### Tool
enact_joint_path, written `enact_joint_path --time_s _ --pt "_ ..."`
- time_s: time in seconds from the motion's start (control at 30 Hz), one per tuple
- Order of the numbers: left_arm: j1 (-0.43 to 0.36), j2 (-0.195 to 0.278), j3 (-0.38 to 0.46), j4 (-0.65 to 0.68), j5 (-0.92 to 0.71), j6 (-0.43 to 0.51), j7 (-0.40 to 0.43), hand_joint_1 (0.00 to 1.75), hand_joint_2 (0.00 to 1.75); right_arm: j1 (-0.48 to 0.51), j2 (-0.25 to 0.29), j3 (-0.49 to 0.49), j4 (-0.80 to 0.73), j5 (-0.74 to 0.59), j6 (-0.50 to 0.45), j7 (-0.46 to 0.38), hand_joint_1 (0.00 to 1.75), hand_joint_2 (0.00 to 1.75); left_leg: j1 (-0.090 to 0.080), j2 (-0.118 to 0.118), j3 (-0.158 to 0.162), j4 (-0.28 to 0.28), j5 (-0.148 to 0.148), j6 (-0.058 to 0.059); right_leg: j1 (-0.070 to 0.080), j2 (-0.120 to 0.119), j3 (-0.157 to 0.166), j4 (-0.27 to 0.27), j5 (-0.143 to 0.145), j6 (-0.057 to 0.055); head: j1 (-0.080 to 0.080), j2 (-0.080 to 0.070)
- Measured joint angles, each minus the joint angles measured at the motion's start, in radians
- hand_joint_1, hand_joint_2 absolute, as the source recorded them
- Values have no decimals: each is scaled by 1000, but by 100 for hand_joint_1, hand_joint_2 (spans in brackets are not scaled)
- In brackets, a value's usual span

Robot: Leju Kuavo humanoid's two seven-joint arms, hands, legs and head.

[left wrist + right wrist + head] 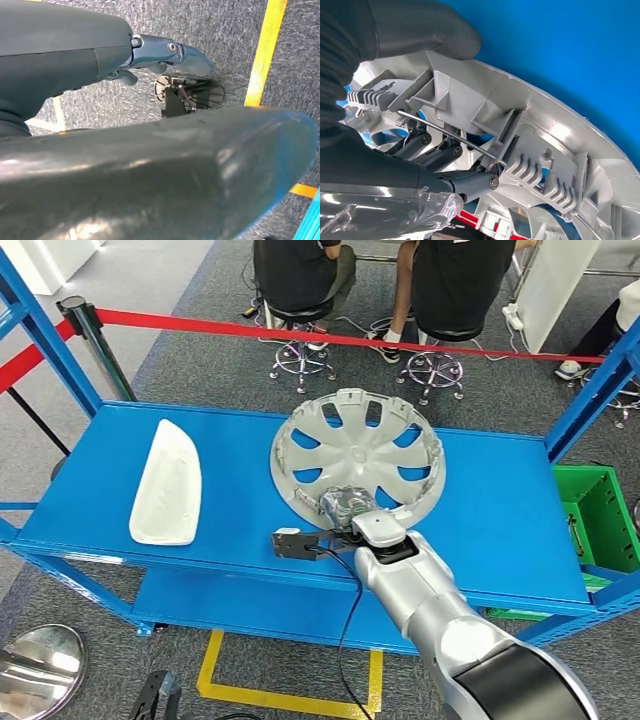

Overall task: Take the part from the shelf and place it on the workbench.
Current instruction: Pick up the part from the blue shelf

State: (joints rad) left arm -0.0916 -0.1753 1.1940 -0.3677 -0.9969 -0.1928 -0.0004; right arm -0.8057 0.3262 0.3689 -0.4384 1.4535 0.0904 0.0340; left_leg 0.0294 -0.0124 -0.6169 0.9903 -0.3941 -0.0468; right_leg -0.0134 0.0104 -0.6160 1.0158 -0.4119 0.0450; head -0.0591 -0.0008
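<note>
Head view — right hand [349, 508] grips wheel cover [358, 452] rim | white panel [167, 483] well apart — left hand [166, 52] curled.

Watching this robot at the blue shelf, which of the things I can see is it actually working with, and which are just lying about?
Part of the job:
- grey wheel cover, gripped at its near rim
- right hand holding it
- blue shelf it lies on

Just lying about:
- white curved panel on the shelf
- green crate
- red barrier tape
- people seated on stools
</note>
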Motion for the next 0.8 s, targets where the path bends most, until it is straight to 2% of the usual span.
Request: enact_joint_path --time_s 0.4,0.8 --pt "7 -20 1 -15 8 -14 5 0 0 84 0 -29 -186 -4 -53 -22 175 175 0 0 -1 0 0 0 0 0 -2 0 0 0 0 0" --pt "21 -60 6 -65 13 -10 13 0 0 255 -7 -82 -605 -35 -94 -41 175 175 0 0 -5 0 0 0 0 0 -5 0 0 0 0 0"
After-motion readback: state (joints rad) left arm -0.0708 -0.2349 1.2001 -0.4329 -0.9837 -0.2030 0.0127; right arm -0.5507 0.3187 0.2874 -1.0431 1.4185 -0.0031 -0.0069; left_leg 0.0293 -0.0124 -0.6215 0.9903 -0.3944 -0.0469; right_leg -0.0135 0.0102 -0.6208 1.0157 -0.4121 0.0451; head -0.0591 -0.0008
